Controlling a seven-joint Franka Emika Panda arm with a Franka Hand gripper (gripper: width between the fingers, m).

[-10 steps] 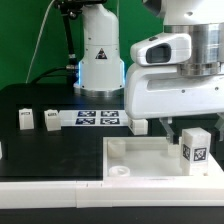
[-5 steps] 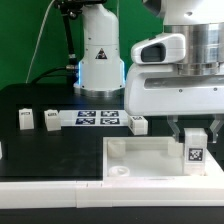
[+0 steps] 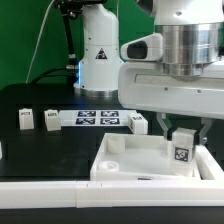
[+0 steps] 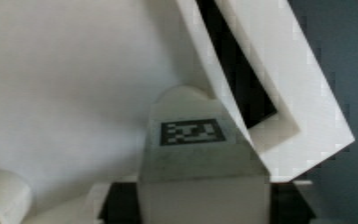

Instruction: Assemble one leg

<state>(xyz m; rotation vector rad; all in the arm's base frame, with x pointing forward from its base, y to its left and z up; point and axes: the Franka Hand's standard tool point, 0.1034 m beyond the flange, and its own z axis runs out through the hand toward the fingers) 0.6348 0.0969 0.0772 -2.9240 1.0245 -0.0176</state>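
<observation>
My gripper [image 3: 184,136] is shut on a leg [image 3: 183,148], a small white block with a black-and-white tag on its face. It holds the leg upright over the right-hand part of the large white square panel [image 3: 135,165] in the exterior view. In the wrist view the leg [image 4: 197,160] stands between my dark fingers [image 4: 123,203], with the panel [image 4: 69,80] and its raised rim behind it. I cannot tell whether the leg touches the panel. Three more legs [image 3: 25,119], [image 3: 49,121], [image 3: 138,122] lie on the black table.
The marker board [image 3: 98,118] lies on the table behind the panel, between the loose legs. The robot base [image 3: 100,50] stands at the back. A white table edge [image 3: 50,195] runs along the front.
My gripper has turned and moved a little to the exterior view's left with the leg in it. The panel has shifted to the left and looks slightly turned.
</observation>
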